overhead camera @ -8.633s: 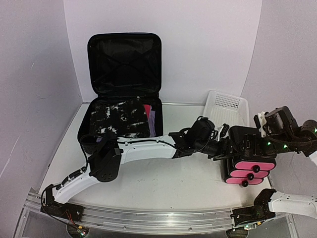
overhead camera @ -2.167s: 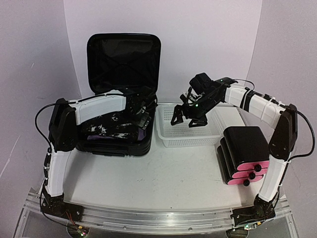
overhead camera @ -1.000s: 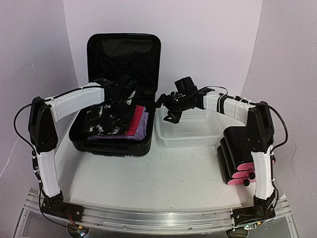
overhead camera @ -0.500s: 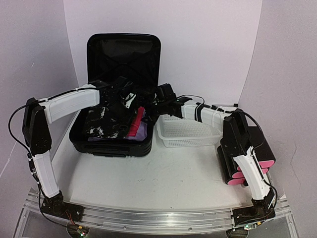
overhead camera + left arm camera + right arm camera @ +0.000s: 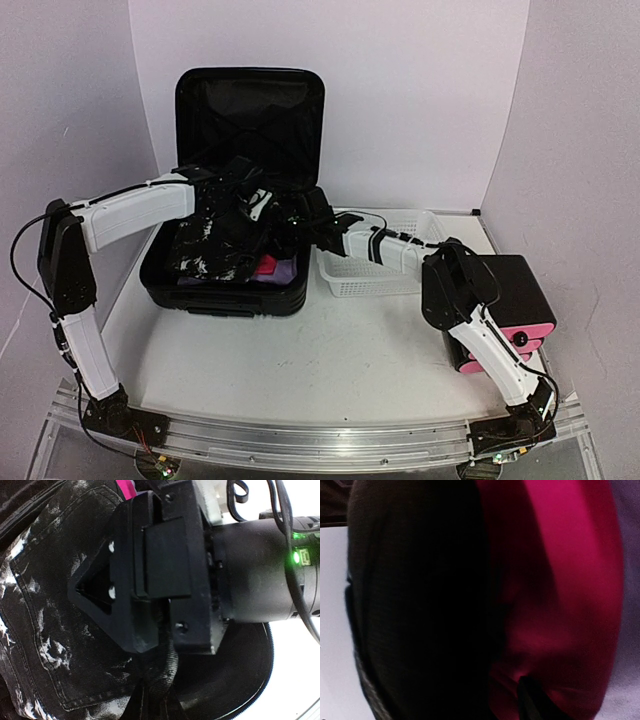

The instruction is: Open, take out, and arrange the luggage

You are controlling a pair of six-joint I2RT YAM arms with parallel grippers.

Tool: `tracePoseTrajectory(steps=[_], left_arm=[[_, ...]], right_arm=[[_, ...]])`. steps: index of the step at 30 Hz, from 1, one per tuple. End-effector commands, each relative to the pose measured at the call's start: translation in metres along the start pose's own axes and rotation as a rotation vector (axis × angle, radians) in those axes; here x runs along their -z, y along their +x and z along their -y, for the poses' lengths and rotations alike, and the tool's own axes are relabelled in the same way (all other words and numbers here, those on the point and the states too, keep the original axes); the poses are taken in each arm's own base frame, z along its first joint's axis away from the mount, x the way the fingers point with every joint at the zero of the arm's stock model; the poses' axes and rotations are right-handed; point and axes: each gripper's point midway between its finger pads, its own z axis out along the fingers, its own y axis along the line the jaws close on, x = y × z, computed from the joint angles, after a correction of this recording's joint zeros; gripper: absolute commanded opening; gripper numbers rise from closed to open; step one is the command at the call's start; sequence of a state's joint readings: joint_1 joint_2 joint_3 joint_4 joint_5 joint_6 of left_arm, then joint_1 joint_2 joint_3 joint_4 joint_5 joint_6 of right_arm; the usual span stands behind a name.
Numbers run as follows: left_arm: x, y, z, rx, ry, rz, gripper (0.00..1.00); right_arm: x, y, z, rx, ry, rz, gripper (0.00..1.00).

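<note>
The luggage (image 5: 222,296) is set at the back left of the table (image 5: 300,365) with its lid raised behind the base, clothes (image 5: 208,256) are piled in that base, a basket (image 5: 366,286) is placed just to its right, and a drawer box (image 5: 515,285) is set further right, nearer the front.

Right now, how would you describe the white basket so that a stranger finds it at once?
Find the big open black suitcase at the back left of the table. The basket stands just to its right, between it and a black box with pink drawer fronts. Of the three it alone is white, low and mesh-walled; both neighbours are black.
</note>
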State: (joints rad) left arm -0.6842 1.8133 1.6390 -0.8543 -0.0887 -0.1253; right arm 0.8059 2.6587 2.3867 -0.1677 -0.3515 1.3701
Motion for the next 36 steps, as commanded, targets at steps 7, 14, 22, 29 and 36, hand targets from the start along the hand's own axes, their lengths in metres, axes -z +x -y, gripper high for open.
tracePoseTrajectory(steps=[7, 14, 22, 29, 36], left_arm=[[0.044, -0.026, 0.018, -0.009, 0.095, 0.146, 0.14], [0.103, -0.021, -0.009, 0.021, 0.015, 0.267, 0.54], [0.168, -0.006, -0.053, 0.093, -0.156, 0.432, 0.62], [0.185, -0.002, -0.07, 0.161, -0.223, 0.514, 0.62], [0.184, -0.002, -0.073, 0.17, -0.238, 0.522, 0.62]], right_arm=[[0.003, 0.0, -0.058, 0.05, -0.17, 0.069, 0.12], [0.021, 0.005, -0.088, 0.129, -0.219, 0.057, 0.0], [0.054, 0.023, -0.13, 0.222, -0.233, 0.026, 0.0], [0.079, 0.033, -0.172, 0.264, -0.311, -0.007, 0.0], [0.107, 0.043, -0.189, 0.294, -0.317, -0.037, 0.0]])
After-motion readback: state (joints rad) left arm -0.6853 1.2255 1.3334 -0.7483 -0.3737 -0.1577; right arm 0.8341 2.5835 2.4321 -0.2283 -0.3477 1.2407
